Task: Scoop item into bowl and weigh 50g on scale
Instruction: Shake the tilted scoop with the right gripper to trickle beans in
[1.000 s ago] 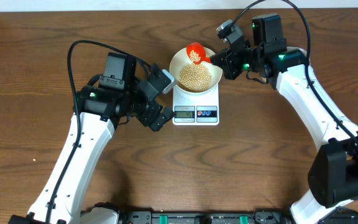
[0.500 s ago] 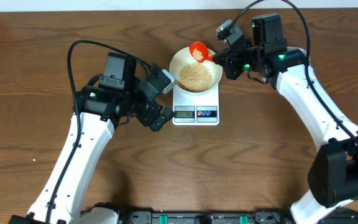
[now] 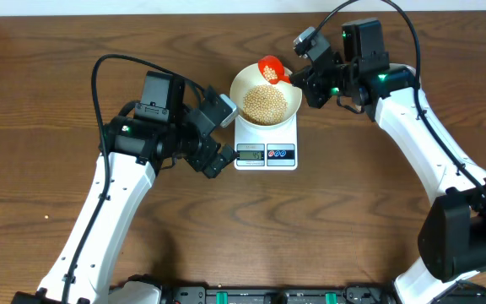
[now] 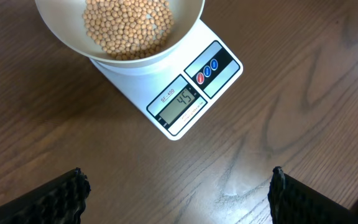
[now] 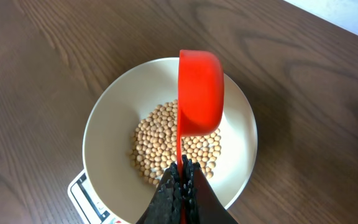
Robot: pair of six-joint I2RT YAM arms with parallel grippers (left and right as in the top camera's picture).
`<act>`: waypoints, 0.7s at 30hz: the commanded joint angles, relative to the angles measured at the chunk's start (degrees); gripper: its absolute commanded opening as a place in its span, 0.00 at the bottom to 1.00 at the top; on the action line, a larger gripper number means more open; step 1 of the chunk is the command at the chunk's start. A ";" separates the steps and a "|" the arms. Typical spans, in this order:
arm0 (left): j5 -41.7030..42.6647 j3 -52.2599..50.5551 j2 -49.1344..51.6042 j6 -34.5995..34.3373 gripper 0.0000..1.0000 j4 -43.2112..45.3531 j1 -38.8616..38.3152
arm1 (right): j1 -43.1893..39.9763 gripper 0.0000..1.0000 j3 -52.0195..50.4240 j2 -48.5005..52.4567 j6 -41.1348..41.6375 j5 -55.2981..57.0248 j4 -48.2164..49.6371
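Topping-up phase. The bowl (image 3: pixel 241 83) sits on the scale (image 3: pixel 266 138), with the display (image 4: pixel 180 106) clear of its rim. It reads 45, so I'd call us a few grams short of the 50 target. The beans (image 4: pixel 126 28) lie in a shallow heap on the bowl floor. The right gripper (image 5: pixel 180 182) is clamped on the thin handle of the red scoop (image 5: pixel 201 87), fingers pinched right together around it. The scoop hangs over the bowl's far rim with its cup rolled on its side. Overhead shows a small batch of beans inside the cup, but the wrist view only shows its back, so I can't tell whether any are dropping right now. The left gripper (image 4: pixel 179 198) is spread wide and holds nothing. It's well above the table (image 4: pixel 73 137) on the display side of the scale, near it but apart, and its camera looks straight at the readout. Next move, my read: roll the scoop a touch more so beans trickle out a few at a time, pause, let the reading settle, repeat until 50. That needs fine wrist rotation, not a dump. What's in the cup looks like it could exceed the shortfall, so overshoot is the main risk. The scoop should also stay off the rim, since any contact loads the scale and fakes the number.
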 commanded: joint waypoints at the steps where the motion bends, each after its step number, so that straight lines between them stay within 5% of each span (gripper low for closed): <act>1: -0.11 1.14 -0.50 -0.50 0.94 -0.17 -0.11 | -0.09 0.01 0.50 -1.44 -0.72 -0.13 0.11; 21: -0.13 1.14 -0.50 -0.48 0.94 -0.17 -0.11 | -0.13 0.01 0.50 -1.44 0.61 -0.85 -0.02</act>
